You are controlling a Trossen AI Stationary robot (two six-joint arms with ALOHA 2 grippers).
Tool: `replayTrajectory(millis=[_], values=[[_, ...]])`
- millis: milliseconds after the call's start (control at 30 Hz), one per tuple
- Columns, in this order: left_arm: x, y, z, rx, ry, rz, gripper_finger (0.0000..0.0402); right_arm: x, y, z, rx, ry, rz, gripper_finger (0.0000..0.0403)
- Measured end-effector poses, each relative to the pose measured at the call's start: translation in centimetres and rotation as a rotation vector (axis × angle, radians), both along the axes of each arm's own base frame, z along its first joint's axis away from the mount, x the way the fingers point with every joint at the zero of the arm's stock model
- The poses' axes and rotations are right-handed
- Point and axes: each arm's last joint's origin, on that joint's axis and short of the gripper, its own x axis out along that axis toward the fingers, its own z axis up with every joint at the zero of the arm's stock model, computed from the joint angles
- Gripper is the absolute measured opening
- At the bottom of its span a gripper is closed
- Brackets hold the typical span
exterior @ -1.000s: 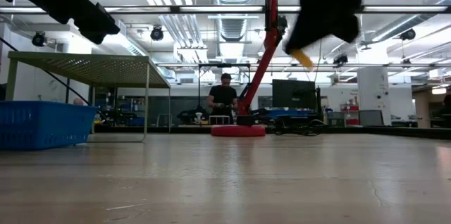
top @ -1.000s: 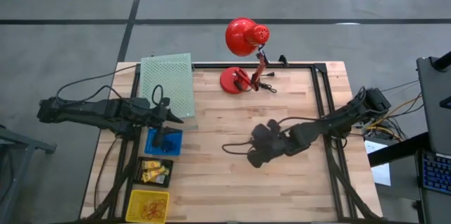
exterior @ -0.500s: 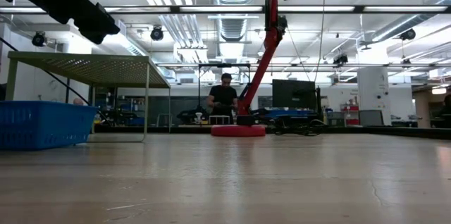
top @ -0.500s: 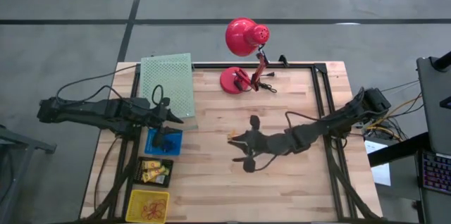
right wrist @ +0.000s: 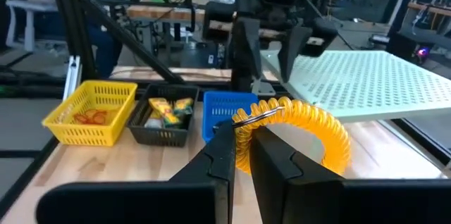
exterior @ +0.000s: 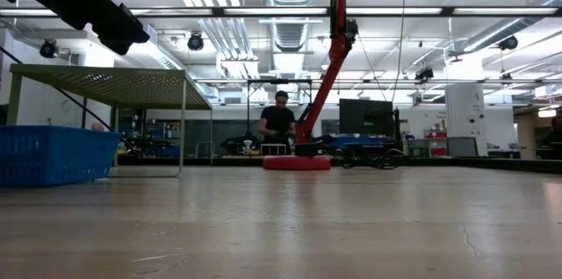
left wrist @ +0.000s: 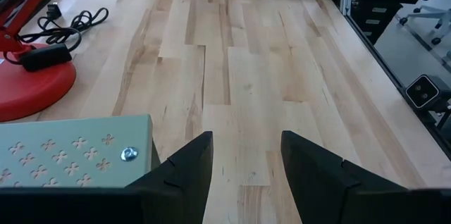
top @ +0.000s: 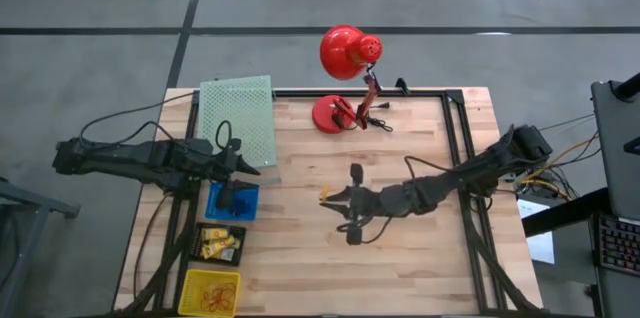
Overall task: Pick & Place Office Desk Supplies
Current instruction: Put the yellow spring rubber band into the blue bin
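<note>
Orange coiled spiral ring (right wrist: 296, 134) sits pinched in your right gripper (top: 328, 196), up over the wooden table (top: 420, 268), just right of the blue basket (top: 232, 201). Left gripper (left wrist: 245, 155) hangs unclenched, holding nothing, above that basket.

Right tool (top: 328, 195), pinching orange coil ring (right wrist: 303, 137), now farther left and higher over table (top: 400, 268)

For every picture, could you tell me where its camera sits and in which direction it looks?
High view: overhead, facing straight down; both arms, right gripper over the table.
Low view: at tabletop height, looking level toward the red lamp and a distant person; arms enter from above.
Left wrist view: on the left arm, looking past the open left gripper over bare wood.
Right wrist view: looks past shut fingers holding an orange coil toward the bins.
High and right wrist views share the yellow basket.
</note>
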Motion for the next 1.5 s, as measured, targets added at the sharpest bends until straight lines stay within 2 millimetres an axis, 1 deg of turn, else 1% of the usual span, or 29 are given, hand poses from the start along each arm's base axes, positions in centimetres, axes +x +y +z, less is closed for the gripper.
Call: replayTrajectory(millis=[67,200,467,633,733,1000,1100,1200,1333,1500], values=[[0.0,0.0,0.0,0.000,0.000,0.000,0.0173,0.4,0.2,-0.7,-0.010,-0.001,0.009,0.0025],[0.0,0.0,0.0,0.000,0.005,0.000,0.0173,2.0,0.7,-2.6,-0.022,-0.057,0.052,0.0025],[-0.1,0.0,-0.1,0.001,0.015,0.000,0.0173,5.0,1.5,-7.8,-0.133,-0.257,0.051,0.0025],[-0.1,0.0,-0.1,0.000,0.015,0.000,0.0173,7.4,1.6,-10.4,-0.197,-0.233,0.049,0.0025],[-0.1,0.0,-0.1,0.001,0.015,0.000,0.0173,8.9,1.8,-11.5,-0.203,-0.227,0.055,0.0025],[-0.1,0.0,-0.1,0.001,0.017,0.000,0.0173,13.0,2.1,-13.0,-0.137,-0.254,0.031,0.0025],[-0.1,0.0,-0.2,0.001,0.017,0.000,0.0173,14.3,2.2,-13.1,-0.140,-0.267,0.023,0.0025],[-0.1,0.0,-0.2,0.001,0.019,0.000,0.0173,15.1,2.1,-12.9,-0.140,-0.277,0.017,0.0025],[-0.1,0.0,-0.2,0.001,0.021,0.000,0.0173,15.8,1.7,-12.7,-0.131,-0.229,0.012,0.0025],[-0.1,0.0,-0.2,0.001,0.021,0.000,0.0173,16.7,1.8,-12.3,-0.138,-0.168,0.056,0.0025]])
